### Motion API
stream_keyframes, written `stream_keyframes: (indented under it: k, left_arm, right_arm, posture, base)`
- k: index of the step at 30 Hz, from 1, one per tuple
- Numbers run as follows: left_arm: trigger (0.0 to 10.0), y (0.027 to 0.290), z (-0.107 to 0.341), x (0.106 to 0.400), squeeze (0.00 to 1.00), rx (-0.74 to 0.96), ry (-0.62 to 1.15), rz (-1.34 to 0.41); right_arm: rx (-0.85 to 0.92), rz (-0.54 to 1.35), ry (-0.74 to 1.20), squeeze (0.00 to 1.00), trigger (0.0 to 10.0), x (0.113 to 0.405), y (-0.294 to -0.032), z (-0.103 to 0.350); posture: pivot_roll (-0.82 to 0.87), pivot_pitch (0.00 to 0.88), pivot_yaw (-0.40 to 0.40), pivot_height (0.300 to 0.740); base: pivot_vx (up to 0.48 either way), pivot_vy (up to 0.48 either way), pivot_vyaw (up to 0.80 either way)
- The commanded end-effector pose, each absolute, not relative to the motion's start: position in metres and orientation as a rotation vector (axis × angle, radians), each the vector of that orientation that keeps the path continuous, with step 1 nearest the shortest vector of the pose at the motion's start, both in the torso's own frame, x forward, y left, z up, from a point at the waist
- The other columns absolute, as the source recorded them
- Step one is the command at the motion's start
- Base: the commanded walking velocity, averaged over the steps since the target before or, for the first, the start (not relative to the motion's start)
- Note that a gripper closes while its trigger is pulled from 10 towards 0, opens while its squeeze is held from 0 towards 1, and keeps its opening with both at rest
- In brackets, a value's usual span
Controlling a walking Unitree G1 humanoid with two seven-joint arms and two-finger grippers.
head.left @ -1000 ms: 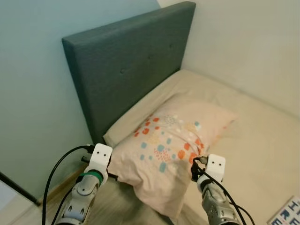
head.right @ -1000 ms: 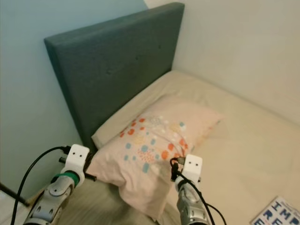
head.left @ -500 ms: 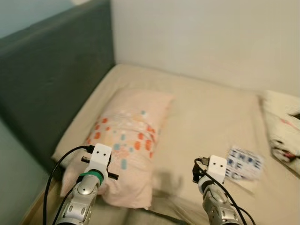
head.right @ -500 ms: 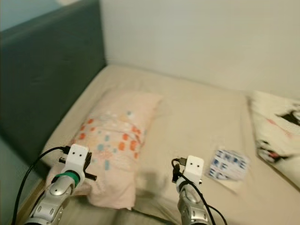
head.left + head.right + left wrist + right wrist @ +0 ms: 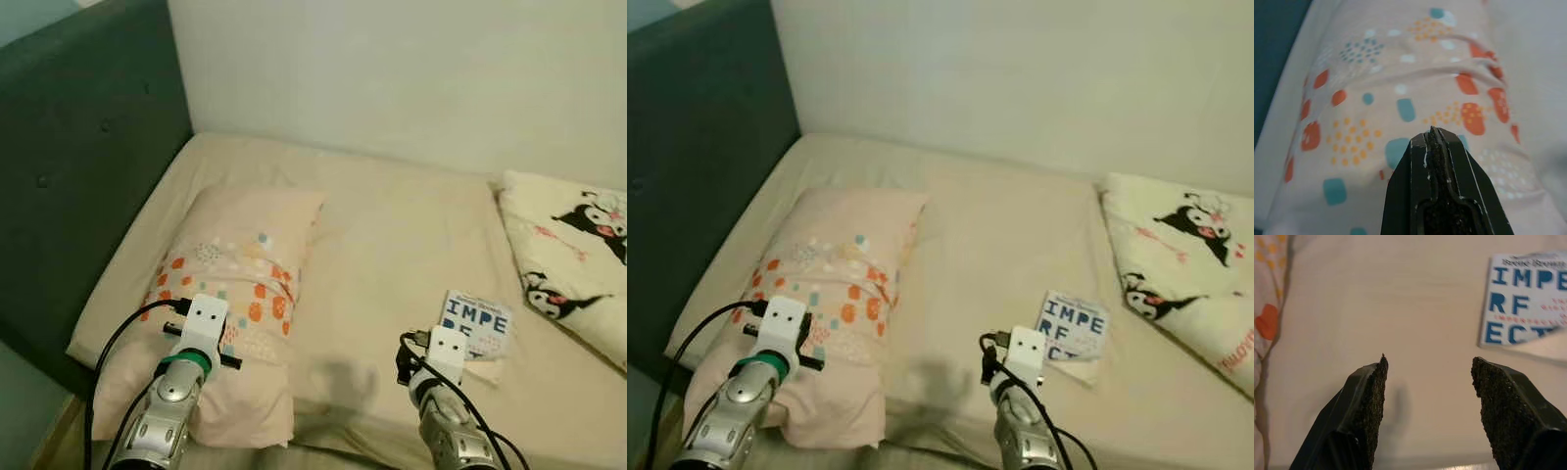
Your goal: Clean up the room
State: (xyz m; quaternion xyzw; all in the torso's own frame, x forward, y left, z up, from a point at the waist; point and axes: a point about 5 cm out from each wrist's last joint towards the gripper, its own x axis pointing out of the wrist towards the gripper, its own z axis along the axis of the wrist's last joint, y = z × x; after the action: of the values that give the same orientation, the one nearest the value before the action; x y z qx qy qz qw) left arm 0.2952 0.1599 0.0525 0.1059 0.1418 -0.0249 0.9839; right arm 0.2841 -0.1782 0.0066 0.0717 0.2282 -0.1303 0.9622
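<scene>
Two things lie loose on the bed [image 5: 392, 235]: a book [image 5: 477, 321] with big blue letters near the front edge, and a pillow [image 5: 235, 284] with orange and blue spots at the headboard end. A cream blanket [image 5: 573, 250] with black cartoon figures sits at the far end of the bed, away from the headboard [image 5: 78, 166].

The right gripper [image 5: 1427, 382] hovers over the bare sheet near the front edge, with its jaws wide apart and nothing between them. The book is just beside it, a little farther in and toward the blanket end. The left gripper [image 5: 1432, 142] hangs above the near end of the pillow, and its jaws are pressed together with nothing in them.

I think the book is the next thing to pick up. To do this well, the right gripper should slide toward the blanket end until the book's edge sits between the open jaws. The book lies flat on soft bedding, so the jaws may need to dip into the sheet to get under one edge. One corner looks a bit lifted, which could be a good place to pinch.

Nothing blocks the way to the book. The pillow is well apart from it, and the blanket is near but not touching.
</scene>
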Motion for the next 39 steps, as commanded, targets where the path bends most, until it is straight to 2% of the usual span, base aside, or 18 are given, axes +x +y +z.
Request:
stream_keyframes:
  k: [1, 20, 25, 39]
  left_arm:
    - [10.0, 0.1589, 0.0466, 0.2926, 0.0, 0.207, 0.316, -0.048]
    - [10.0, 0.1601, 0.0465, 0.2927, 0.0, 0.198, 0.318, -0.036]
    - [10.0, 0.1629, 0.0461, 0.293, 0.0, 0.109, 0.352, -0.005]
    - [10.0, 0.1669, 0.0475, 0.293, 0.0, 0.137, 0.345, -0.002]
  right_arm:
    - [0.14, -0.275, 0.49, 0.0, 10.0, 0.2808, -0.1814, 0.0019]
    - [0.137, -0.27, 0.491, 0.0, 10.0, 0.2826, -0.1818, 0.0029]
    - [0.137, -0.271, 0.492, 0.0, 10.0, 0.2823, -0.1815, 0.0025]
    - [0.143, -0.275, 0.495, 0.0, 10.0, 0.2813, -0.1809, 0.0016]
  posture:
    - [0.11, 0.015, 0.016, 0.74]
    - [0.11, 0.009, 0.008, 0.74]
    - [0.11, 0.006, 0.008, 0.74]
    - [0.11, 0.017, 0.01, 0.74]
  base:
    - [0.0, -0.48, 0.0]
    - [0.0, -0.432, 0.0]
    - [0.0, 0.192, 0.0]
    - [0.0, 0.48, 0.0]
